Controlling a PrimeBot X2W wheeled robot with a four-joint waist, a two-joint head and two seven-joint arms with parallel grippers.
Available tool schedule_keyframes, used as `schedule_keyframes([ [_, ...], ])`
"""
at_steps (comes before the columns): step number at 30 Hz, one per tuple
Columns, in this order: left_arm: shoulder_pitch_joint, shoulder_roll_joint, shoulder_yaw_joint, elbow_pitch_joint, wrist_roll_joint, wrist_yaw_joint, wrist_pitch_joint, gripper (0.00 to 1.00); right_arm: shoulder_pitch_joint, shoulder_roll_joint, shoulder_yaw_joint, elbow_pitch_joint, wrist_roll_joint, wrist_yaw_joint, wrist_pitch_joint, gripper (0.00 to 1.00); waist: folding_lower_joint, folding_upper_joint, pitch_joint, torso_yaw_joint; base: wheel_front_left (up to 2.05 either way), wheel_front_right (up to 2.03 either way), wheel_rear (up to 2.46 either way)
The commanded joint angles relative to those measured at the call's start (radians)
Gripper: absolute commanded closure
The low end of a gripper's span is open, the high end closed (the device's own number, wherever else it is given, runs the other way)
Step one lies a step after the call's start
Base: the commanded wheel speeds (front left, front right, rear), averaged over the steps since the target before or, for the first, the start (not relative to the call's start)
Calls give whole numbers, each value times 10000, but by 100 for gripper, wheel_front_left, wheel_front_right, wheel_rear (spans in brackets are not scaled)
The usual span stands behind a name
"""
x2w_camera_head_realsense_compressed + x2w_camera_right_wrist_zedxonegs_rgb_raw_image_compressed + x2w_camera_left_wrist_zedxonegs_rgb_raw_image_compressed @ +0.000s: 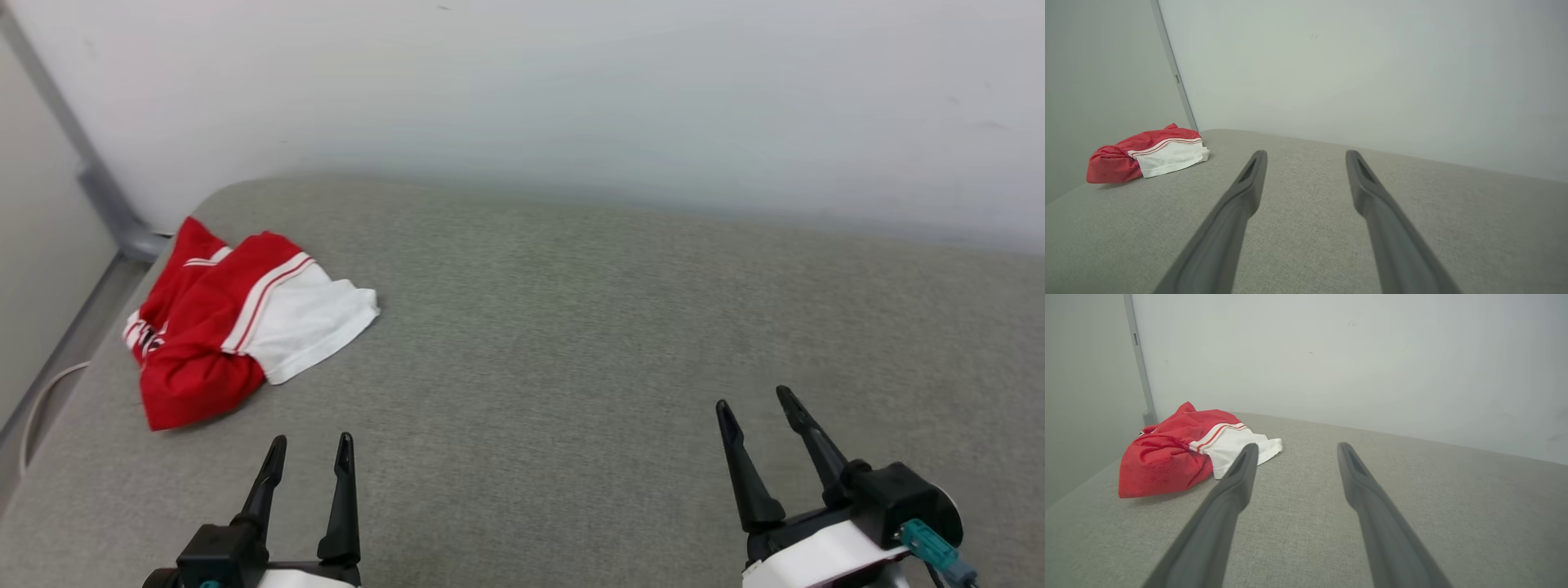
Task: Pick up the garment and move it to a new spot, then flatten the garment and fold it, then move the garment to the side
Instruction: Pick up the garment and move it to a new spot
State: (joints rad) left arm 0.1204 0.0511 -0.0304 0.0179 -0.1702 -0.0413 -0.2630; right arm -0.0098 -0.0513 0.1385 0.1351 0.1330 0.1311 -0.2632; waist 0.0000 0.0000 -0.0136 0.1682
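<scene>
Ahead-left of the released left tool (313,439) lies the garment (212,327); pickup seems next: reach, clench. Right tool (751,398) released.

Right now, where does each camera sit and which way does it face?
Head view: on the robot's head, facing forward and down at the grey surface, shirt at its far left; left jaws and right jaws, both open, rise from the bottom edge.
Left wrist view: on the left wrist, looking along the open left jaws toward the wall; shirt close, just left.
Right wrist view: on the right wrist, along the open right jaws; shirt farther left.
Shared: all three see shirt, surface, wall.
</scene>
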Motion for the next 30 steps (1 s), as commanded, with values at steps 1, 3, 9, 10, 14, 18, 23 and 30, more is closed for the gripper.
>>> schedule_keyframes([
  [1,175,-12,2,-1,69,-14,-28,0,198,18,15,41,37,-7,-25,0,0,0,-145,419,0,0,0],
  [3,213,-14,60,0,92,-49,-28,0,183,18,131,68,87,-7,-25,0,0,0,-198,654,0,0,0],
  [9,398,-14,136,9,190,-139,-28,0,287,18,307,119,266,-7,-25,0,0,0,-337,1311,0,0,0],
  [10,399,-13,145,22,176,-161,-28,0,301,18,314,125,280,-7,-24,0,0,0,-352,1412,0,0,0],
  [14,446,-16,193,26,215,-210,-28,0,315,18,369,141,376,-7,-24,0,0,0,-375,1623,0,0,0],
  [18,494,-14,274,33,368,-220,-28,0,305,18,443,226,503,-7,-24,0,0,0,-376,1813,0,0,0],
  [23,487,-16,269,-9,339,-138,-28,0,300,18,487,212,482,-7,-24,0,0,0,-302,1925,0,0,0],
  [30,217,-14,369,-289,466,-49,-28,0,50,19,515,102,241,-7,-24,0,0,0,115,1801,0,0,0],
])
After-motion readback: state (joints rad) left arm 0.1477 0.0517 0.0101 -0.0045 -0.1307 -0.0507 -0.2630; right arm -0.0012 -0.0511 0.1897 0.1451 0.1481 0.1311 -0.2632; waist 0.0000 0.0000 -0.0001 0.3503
